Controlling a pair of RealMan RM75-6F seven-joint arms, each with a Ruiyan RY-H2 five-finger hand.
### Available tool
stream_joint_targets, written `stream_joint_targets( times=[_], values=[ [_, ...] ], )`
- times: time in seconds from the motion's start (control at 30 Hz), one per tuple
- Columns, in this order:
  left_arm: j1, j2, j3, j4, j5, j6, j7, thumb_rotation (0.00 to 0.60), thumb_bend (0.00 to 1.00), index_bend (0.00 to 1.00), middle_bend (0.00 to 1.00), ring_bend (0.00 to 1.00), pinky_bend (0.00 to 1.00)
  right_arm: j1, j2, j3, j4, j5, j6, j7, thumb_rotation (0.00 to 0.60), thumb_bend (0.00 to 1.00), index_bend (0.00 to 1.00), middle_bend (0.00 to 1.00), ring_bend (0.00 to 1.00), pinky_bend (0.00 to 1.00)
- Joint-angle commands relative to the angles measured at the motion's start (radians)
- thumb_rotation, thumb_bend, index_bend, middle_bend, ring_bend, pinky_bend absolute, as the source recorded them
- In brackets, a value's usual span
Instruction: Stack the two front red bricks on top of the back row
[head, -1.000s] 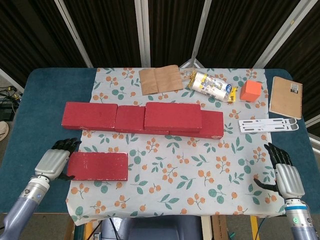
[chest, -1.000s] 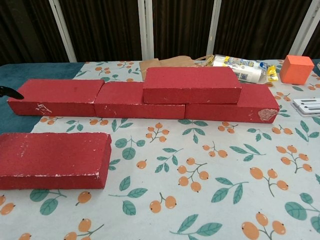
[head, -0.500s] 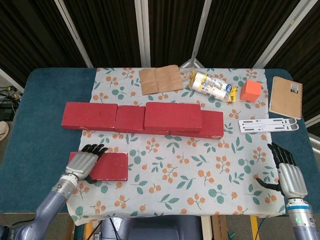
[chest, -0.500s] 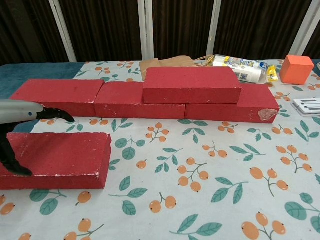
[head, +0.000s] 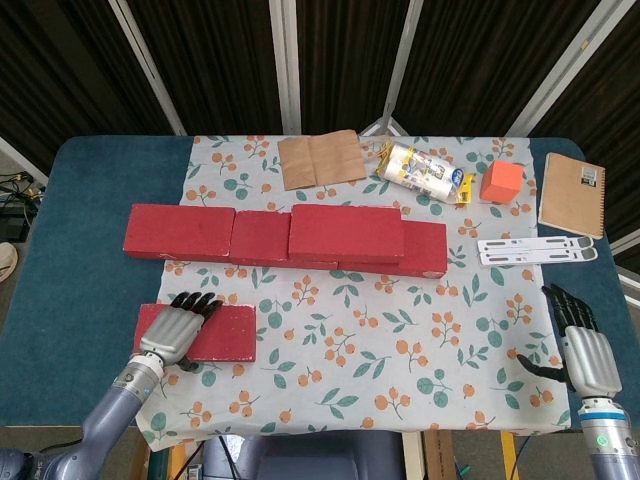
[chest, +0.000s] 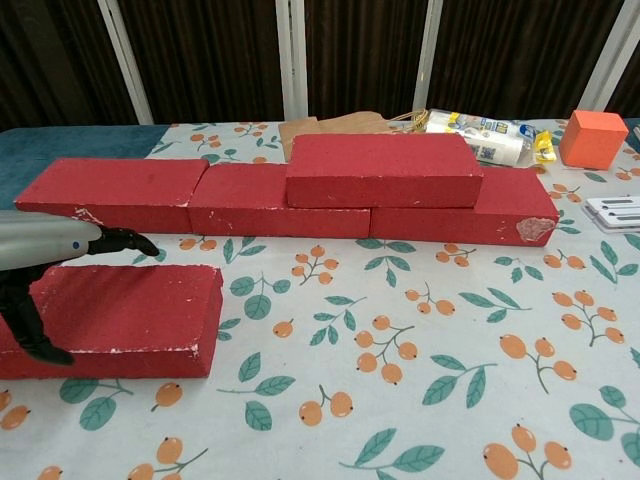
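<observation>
One red brick (head: 346, 232) (chest: 383, 170) lies on top of the back row of red bricks (head: 180, 232) (chest: 115, 192), over the seam between the middle and right ones. A single front red brick (head: 225, 332) (chest: 140, 315) lies flat on the cloth at the near left. My left hand (head: 172, 332) (chest: 45, 245) lies across its left part. The fingers (chest: 120, 240) reach over the far edge and the thumb (chest: 30, 325) hangs down the near face. My right hand (head: 582, 350) rests spread and empty at the table's near right edge, outside the chest view.
Behind the row lie a brown paper bag (head: 320, 160), a printed plastic packet (head: 425, 172), an orange cube (head: 501, 181) (chest: 593, 138) and a brown notebook (head: 572, 193). Two white strips (head: 540, 250) lie right of the row. The floral cloth (head: 400, 340) covers the table's middle.
My left hand swung in from the brick's left end onto its top, then settled slightly right with the thumb lower on the near face. The brick has not moved. The right hand slid slightly to the right.
</observation>
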Motion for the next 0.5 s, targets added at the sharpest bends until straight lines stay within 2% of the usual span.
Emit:
stream_joint_targets(
  times=[0.03,0.5],
  values=[
    [0.015,-0.026,0.015,0.035,0.037,0.021,-0.028,0.6,0.0,0.0,0.0,0.0,0.0,-0.003,0.001,0.004,0.0,0.0,-0.004,-0.001,0.6,0.2,0.0,0.03,0.0,0.0],
    [0.034,-0.048,0.031,0.071,0.077,0.072,-0.061,0.6,0.0,0.0,0.0,0.0,0.0,-0.017,0.002,0.029,-0.011,0.011,-0.026,-0.014,0.6,0.2,0.0,0.03,0.0,0.0]
  ],
)
